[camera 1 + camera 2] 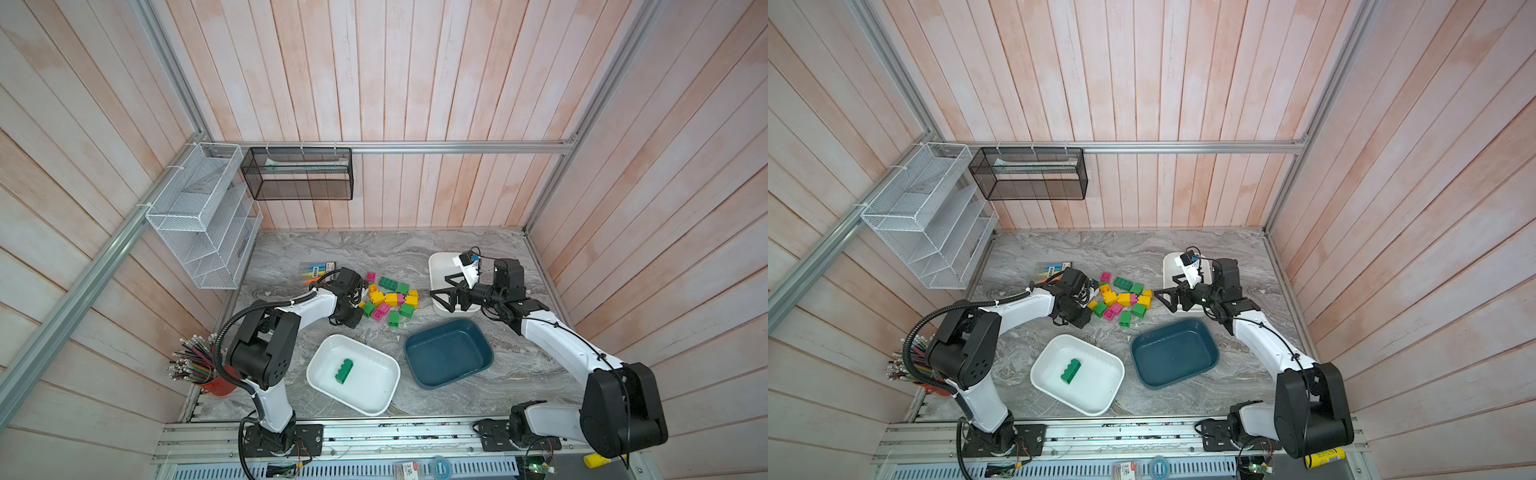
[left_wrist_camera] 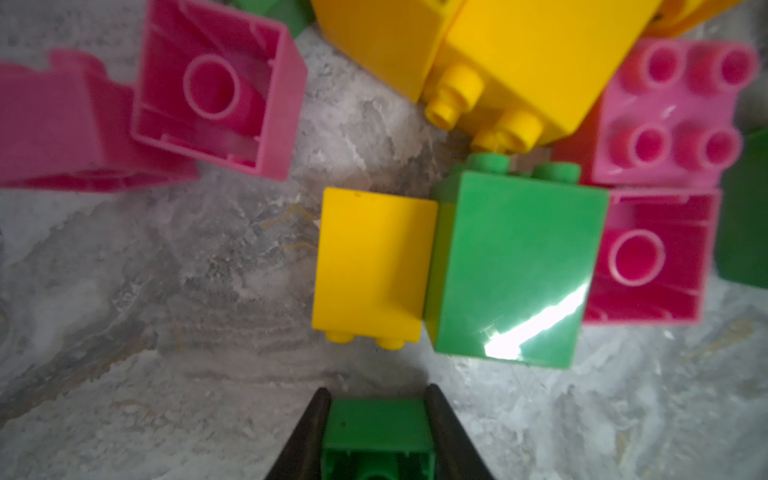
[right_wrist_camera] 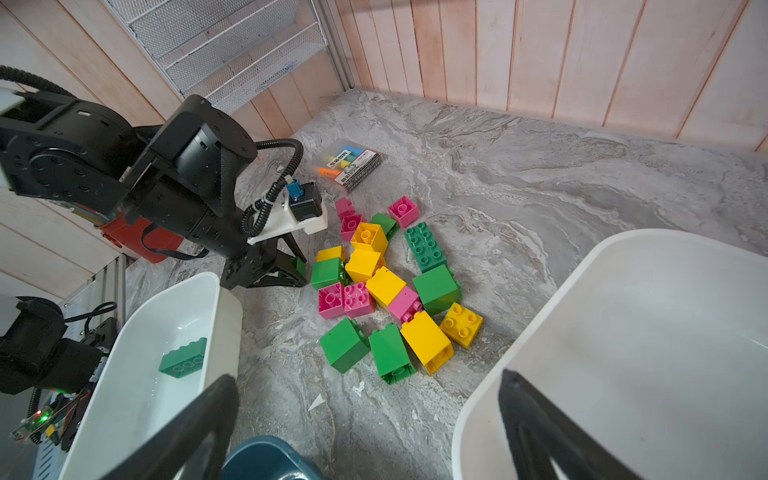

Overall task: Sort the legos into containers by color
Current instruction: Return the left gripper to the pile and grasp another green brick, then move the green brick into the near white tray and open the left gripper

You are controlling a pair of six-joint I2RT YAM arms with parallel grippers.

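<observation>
My left fingers (image 2: 309, 432) are clamped on the slick walls of a small green plastic brick (image 2: 376, 428) at the lego pile's (image 1: 390, 297) edge on the worktop (image 1: 374, 249), so lifting could drop it; my right fingers (image 3: 536, 424) gape empty.

My left gripper (image 2: 376, 397) points down, wrist bent, jaws pinched on a green brick (image 2: 376, 432). My right gripper (image 3: 368, 377) hangs far right, jaws spread wide.

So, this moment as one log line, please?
left gripper: shut on green brick | right gripper: open | near white tub: long green brick
</observation>
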